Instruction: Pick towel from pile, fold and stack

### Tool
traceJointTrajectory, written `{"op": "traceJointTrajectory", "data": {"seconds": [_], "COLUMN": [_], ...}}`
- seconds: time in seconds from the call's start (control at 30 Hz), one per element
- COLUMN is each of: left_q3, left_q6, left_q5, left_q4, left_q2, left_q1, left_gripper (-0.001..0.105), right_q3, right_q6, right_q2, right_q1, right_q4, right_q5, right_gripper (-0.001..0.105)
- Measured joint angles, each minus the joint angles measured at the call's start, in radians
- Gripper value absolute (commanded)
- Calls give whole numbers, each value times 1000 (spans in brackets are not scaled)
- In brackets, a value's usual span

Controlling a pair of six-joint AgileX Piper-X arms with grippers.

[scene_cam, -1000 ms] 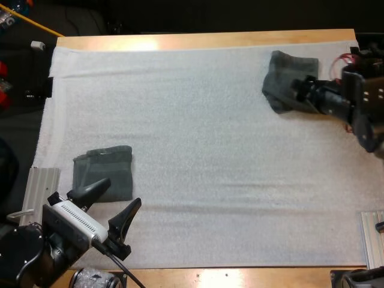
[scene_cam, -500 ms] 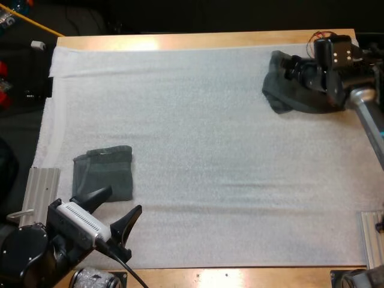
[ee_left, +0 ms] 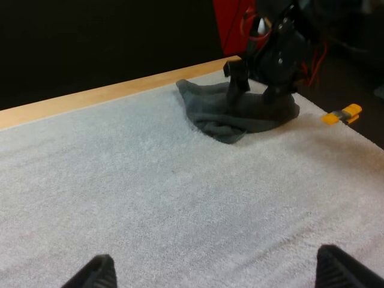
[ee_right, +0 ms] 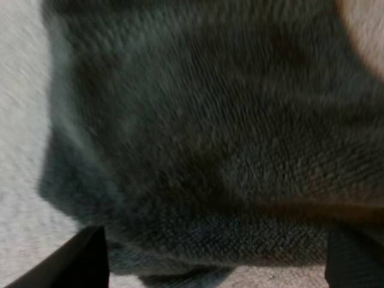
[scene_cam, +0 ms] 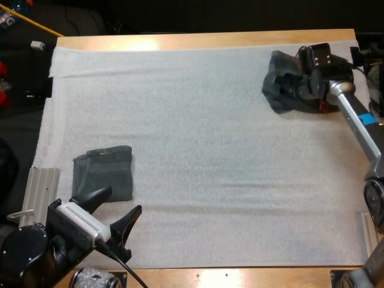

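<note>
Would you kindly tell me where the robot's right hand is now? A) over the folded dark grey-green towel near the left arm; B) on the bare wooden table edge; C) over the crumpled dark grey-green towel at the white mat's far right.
C: the right hand hangs over the crumpled dark grey-green towel at the far right of the white mat.

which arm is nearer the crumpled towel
Right. The right end effector is at the crumpled towel; the left end effector is across the mat by the folded towel.
</note>
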Motion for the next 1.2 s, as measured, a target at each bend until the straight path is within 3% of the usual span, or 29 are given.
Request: {"op": "traceJointTrajectory", "data": {"seconds": [0.33, 0.4, 0.67, 0.73, 1.2], "left_q3": [0, 0, 0, 0, 0], "left_q6": [0, 0, 0, 0, 0], "left_q5": [0, 0, 0, 0, 0], "left_q4": [0, 0, 0, 0, 0], "left_q2": [0, 0, 0, 0, 0], "left_q1": [0, 0, 0, 0, 0], "left_gripper": [65, 65, 65, 65, 65], "right_q3": [0, 0, -3, -2, -4], "right_q6": [-71, -77, -102, -124, -221], "right_q2": [92, 103, 112, 112, 88], "right_q1": [0, 0, 0, 0, 9], "right_q4": [0, 0, 0, 0, 40], "right_q5": [24, 25, 67, 69, 69], "right_gripper": [71, 67, 8, 0, 0]}}
